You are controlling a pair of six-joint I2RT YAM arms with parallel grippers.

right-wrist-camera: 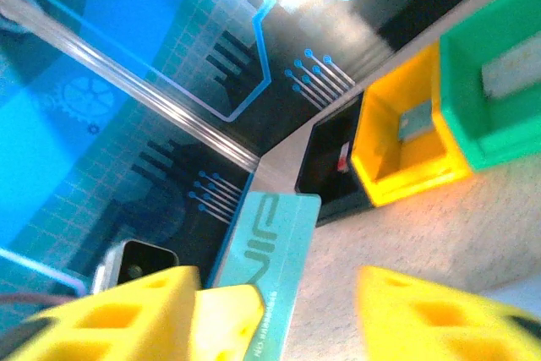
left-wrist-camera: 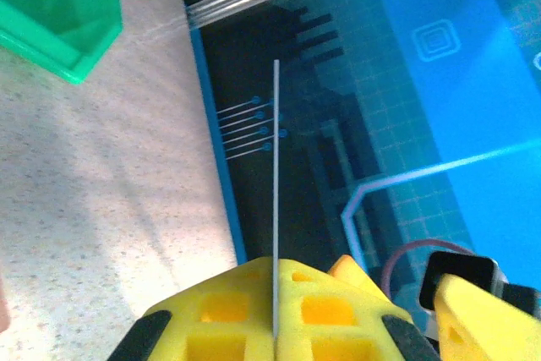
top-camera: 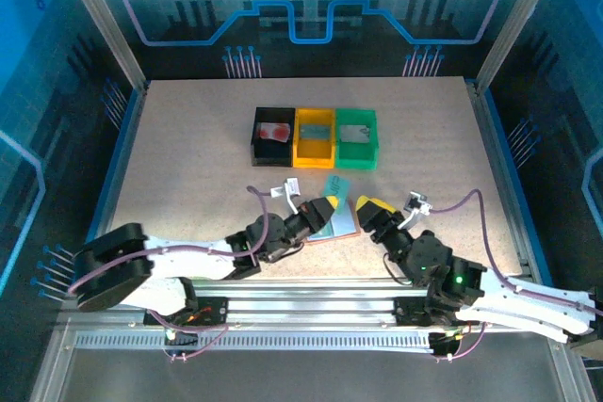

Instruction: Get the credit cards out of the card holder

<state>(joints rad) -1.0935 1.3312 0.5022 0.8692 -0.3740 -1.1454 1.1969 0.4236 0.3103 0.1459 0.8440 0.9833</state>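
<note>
Close by, the left gripper [left-wrist-camera: 275, 314] is pinched shut on the low end of the thin teal-green plastic credit card [right-wrist-camera: 272, 247], just by the small salmon-pink card holder [top-camera: 341, 224] on the speckled table [top-camera: 188, 167]. The right gripper [top-camera: 370, 206] is spread wide with nothing in it. The card looks light, stiff and slippery, so squeeze its flat sides. Far off, a red card [top-camera: 273, 131] seems to lie in the black square bin [top-camera: 258, 145]

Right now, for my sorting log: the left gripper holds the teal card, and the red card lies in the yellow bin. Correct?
Not quite: the red card lies in the black bin, as the top view shows. The left gripper does hold the teal card.
</note>
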